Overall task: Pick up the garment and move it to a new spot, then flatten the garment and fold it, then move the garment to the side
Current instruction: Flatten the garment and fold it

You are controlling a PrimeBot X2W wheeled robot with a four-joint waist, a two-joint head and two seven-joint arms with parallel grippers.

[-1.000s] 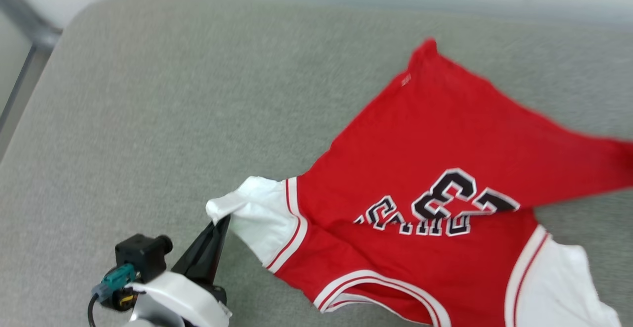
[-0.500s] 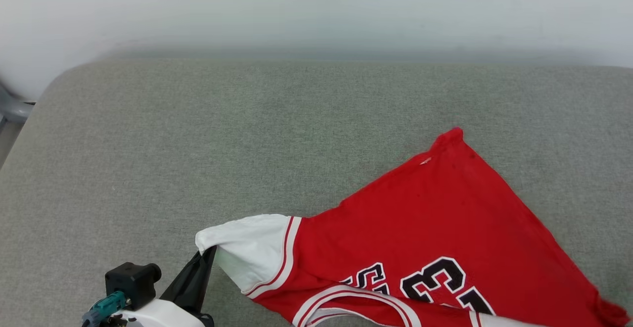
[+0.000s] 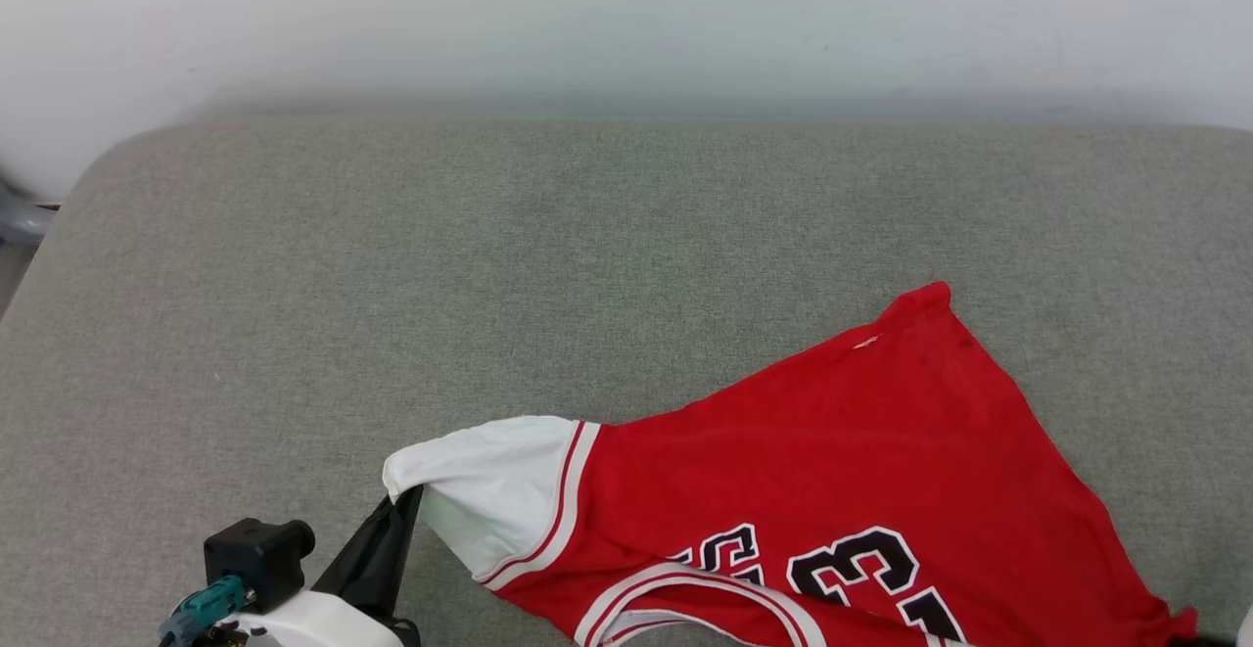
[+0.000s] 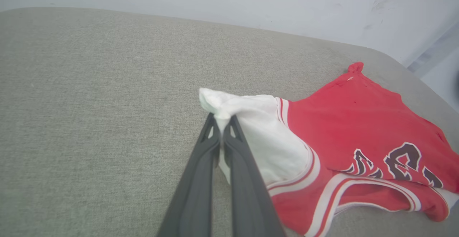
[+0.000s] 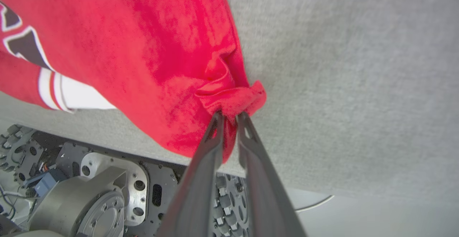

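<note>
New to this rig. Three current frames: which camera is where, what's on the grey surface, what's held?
It's a wheeled robot with two arms, each ending in a gripper with two long dark fingers. The wide picture is from its head camera, looking down at a grey padded surface. The other two are from wrist cameras, looking along each gripper's fingers. One garment lies on the surface: a red jersey with white sleeves and black lettering. The left gripper is shut on the tip of a white sleeve. The right gripper is shut on a bunched red corner of the garment near the surface's edge; the robot's base shows below.
</note>
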